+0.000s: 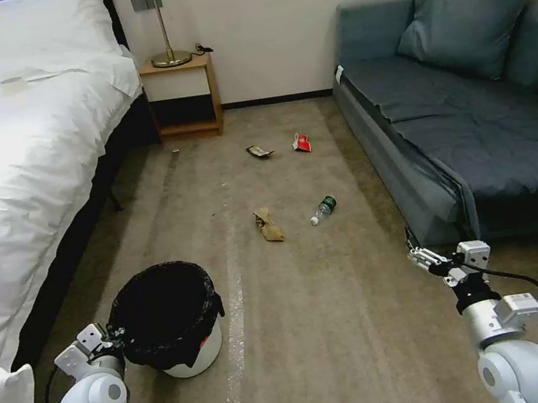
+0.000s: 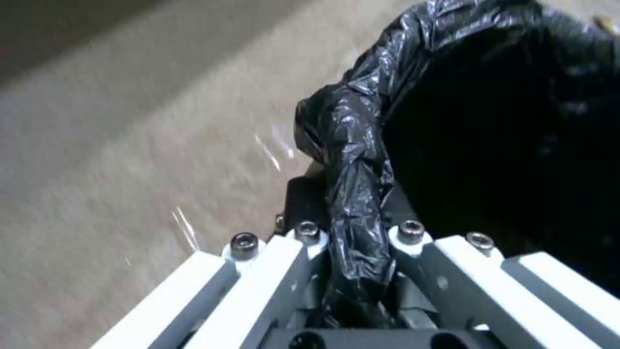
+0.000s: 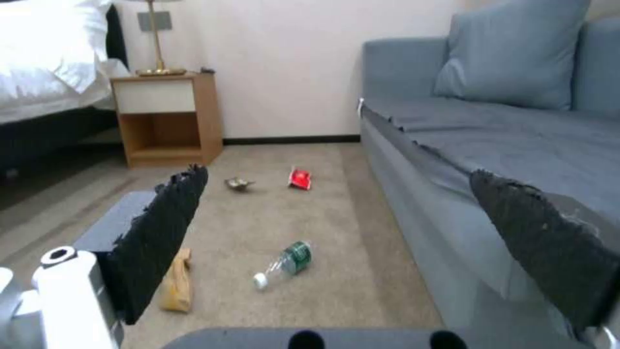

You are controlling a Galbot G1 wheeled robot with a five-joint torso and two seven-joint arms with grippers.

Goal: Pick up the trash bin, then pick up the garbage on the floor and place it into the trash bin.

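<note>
At the far left a white bed [image 1: 14, 165] runs along the room. Beside it, the left tool [image 1: 111, 338] sits at the near rim of the trash bin [image 1: 168, 317], its jaws closed on the bag-covered lip, one inside and one outside. This is probably the only edge narrow enough to pinch for lifting. The bin's base appears to rest on the floor [image 1: 315, 329].

Farther ahead on the carpet lies the garbage, well apart from the bin: a crumpled brown paper bag [image 1: 268, 224], a clear bottle [image 1: 323, 209] on its side, and beyond them a dark-and-yellow wrapper [image 1: 259, 151] and a red wrapper [image 1: 301, 143].

To the right, near the grey sofa [image 1: 466, 125], the right tool [image 3: 336, 242] hovers empty with its jaws spread wide, facing the litter, seemingly ready to collect it.
</note>
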